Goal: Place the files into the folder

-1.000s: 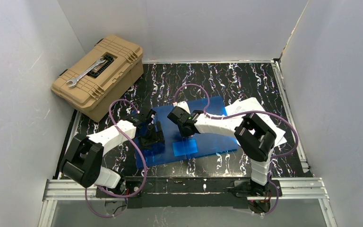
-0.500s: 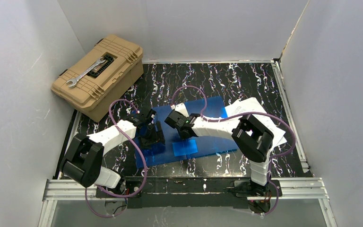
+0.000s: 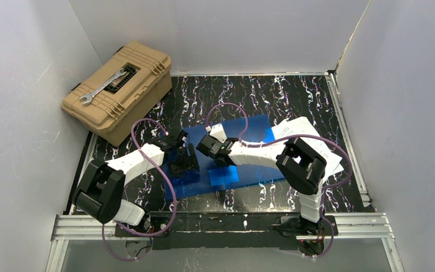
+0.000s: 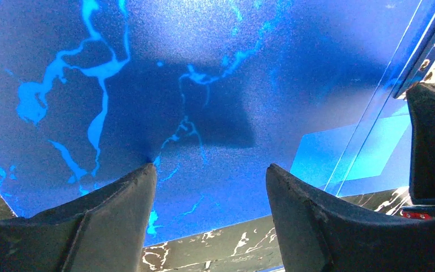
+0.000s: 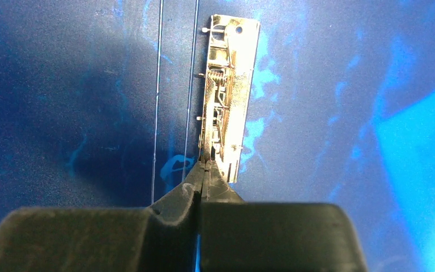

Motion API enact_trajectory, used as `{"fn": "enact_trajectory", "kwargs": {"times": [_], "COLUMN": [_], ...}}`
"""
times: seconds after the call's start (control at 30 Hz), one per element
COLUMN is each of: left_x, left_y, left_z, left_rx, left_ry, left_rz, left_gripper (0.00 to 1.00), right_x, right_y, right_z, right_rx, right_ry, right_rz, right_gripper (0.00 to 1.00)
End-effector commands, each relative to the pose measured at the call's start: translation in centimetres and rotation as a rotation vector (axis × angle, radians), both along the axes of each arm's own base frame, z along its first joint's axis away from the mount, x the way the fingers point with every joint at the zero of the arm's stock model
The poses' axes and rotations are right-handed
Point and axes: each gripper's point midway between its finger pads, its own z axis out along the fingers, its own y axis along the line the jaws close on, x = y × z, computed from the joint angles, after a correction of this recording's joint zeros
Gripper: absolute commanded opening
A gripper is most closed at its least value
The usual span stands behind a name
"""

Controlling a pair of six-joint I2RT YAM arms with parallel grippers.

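Top external view, taken from above and behind me: over the last second my left claw (image 3: 182, 161) had hardly stirred, planted on the left flap of the open folder (image 3: 255, 127). On the left wrist view its fingers (image 4: 119, 209) stood apart, tips down on the blue plastic with nothing between them.

To its right, my right claw (image 3: 210, 148) had slid a little leftward across the folder, toward the left one. On the right wrist view its fingers (image 5: 181, 198) were pressed together, tips touching the near end of the metal clip (image 5: 229, 96) just ahead. I could not tell whether the lever was nipped. I judged the clamp was being worked before any paper went in.

The files (image 3: 303, 127) lay well to the right of that claw, outside the folder. My right forearm stretched leftward over the folder, while the left reached forward and inward.
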Motion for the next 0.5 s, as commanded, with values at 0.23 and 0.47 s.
{"fn": "enact_trajectory", "kwargs": {"times": [0.23,0.47], "left_x": [-2.0,-2.1], "left_y": [2.3,2.2], "left_z": [-2.7,-2.5], "left_rx": [0.115,0.106], "left_ry": [0.077,0.074], "left_rz": [0.010,0.010], "left_gripper": [0.70,0.70], "right_x": [-0.4,1.4], "right_y": [-3.7,-1.0], "right_z": [-0.4,3.0], "right_rx": [-0.162,-0.084], "right_ry": [0.051,-0.002], "right_rz": [-0.032,-0.021], "right_gripper": [0.01,0.01]}}
